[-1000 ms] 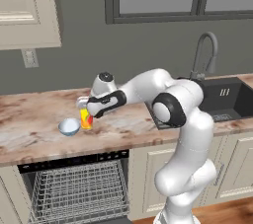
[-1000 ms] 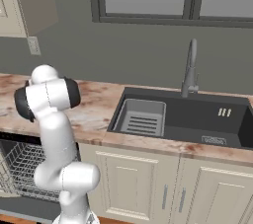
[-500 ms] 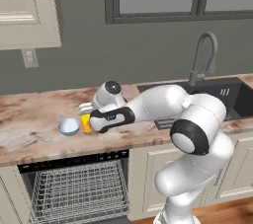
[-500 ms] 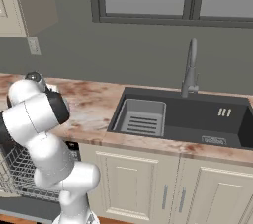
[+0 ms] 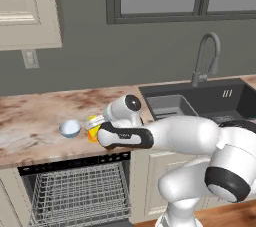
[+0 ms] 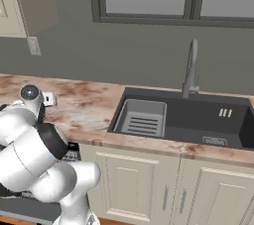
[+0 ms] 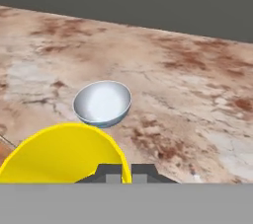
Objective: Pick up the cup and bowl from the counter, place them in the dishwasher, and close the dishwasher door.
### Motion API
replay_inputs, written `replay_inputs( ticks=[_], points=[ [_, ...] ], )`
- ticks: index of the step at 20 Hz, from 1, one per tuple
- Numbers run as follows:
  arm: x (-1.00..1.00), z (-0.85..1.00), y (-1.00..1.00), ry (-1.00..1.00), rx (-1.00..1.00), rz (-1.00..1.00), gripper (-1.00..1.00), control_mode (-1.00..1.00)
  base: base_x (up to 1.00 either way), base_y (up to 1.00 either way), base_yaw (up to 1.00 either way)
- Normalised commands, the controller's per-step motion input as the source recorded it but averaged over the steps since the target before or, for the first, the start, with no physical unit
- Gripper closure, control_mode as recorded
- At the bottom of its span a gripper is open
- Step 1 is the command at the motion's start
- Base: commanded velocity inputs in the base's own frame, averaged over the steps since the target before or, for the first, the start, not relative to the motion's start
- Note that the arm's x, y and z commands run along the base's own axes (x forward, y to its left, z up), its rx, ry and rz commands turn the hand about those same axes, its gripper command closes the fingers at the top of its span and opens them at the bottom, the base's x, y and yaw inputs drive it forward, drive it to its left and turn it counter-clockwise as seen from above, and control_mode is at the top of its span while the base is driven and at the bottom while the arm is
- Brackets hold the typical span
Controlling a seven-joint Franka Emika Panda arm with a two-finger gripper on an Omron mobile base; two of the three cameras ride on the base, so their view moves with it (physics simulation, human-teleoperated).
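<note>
Gripping cup (image 5: 92,129): gripper (image 7: 126,171) jaws pinched narrow on yellow rim, cup over counter (image 5: 35,121) top, back from front edge. Bowl (image 5: 70,128) sits just beside cup, apart, on counter.

Risks you watch:
- Thin rim pinch; cup may pivot or slip if you swing fast.
- Sideways sweep toward bowl could knock it off edge.
- Dropping straight down risks clipping counter lip; clear edge first.
- Cup may tip between rack wires if you release tilted.
- Door open, rack pulled out; watch clearance.
</note>
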Motion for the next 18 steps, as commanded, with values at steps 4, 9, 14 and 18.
replay_inputs(
  ticks=[4,9,14,18],
  points=[
    [-0.68,0.02,-0.11,-0.1,-0.01,0.17,1.0,-1.0,0.0,0.0,0.0],
    [-0.51,0.04,0.0,-0.07,-0.09,0.16,1.0,-1.0,0.0,0.0,0.0],
    [-0.4,0.09,0.01,-0.08,-0.21,0.08,1.0,-1.0,0.0,0.0,0.0],
    [-0.39,0.03,0.06,-0.09,-0.3,0.05,1.0,-1.0,0.0,0.0,0.0]
  ],
)
